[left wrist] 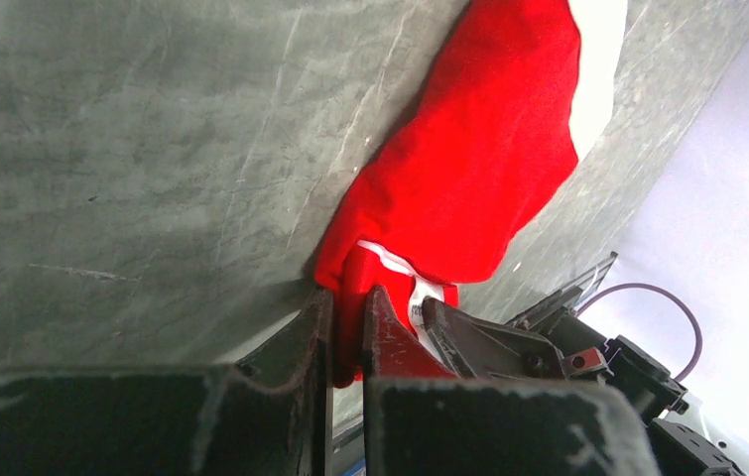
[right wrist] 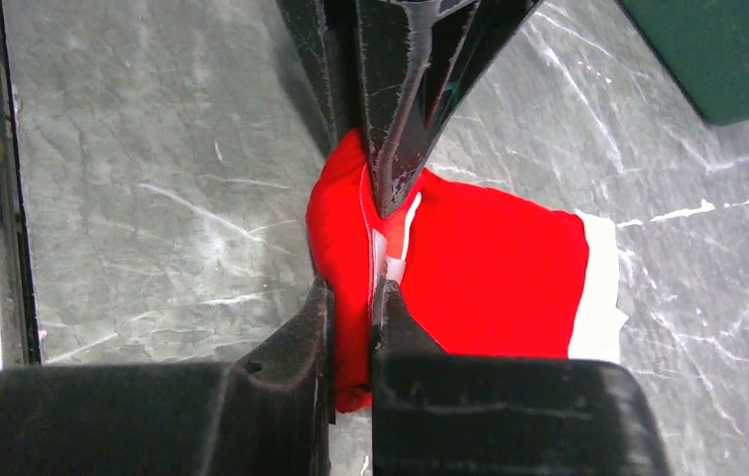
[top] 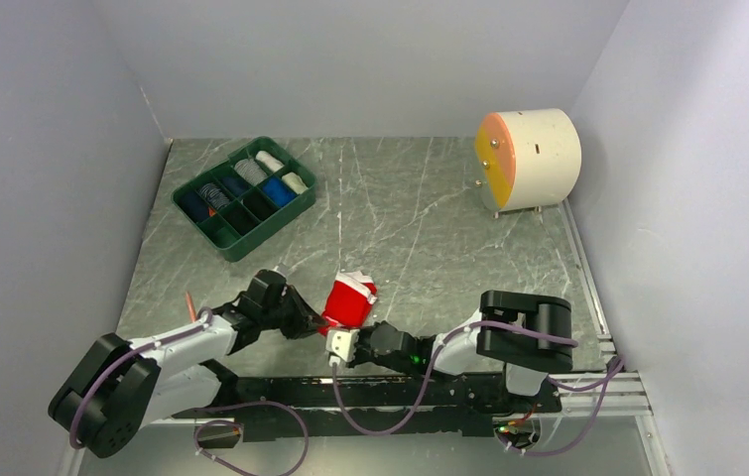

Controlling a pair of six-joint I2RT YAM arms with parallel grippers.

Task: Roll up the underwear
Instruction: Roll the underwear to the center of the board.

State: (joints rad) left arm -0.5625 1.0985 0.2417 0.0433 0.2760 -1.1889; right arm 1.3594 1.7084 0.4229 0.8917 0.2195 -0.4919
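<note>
Grey marble-patterned table (top: 430,218), carrying at its far right corner a white drum (top: 539,154) with an orange face, lying on its side, and at far left a green compartment tray (top: 269,230) holding small rolled cloths in blue, white and dark colours. Red underwear (top: 348,302), one piece, folded into a flat, roughly rectangular panel with its white band at the far end, resting on the table near the front edge, centre. Left hand (left wrist: 345,307) and right hand (right wrist: 350,297), both narrowed and pinching the panel's near end from opposite sides, red cloth caught between each pair of fingers.
</note>
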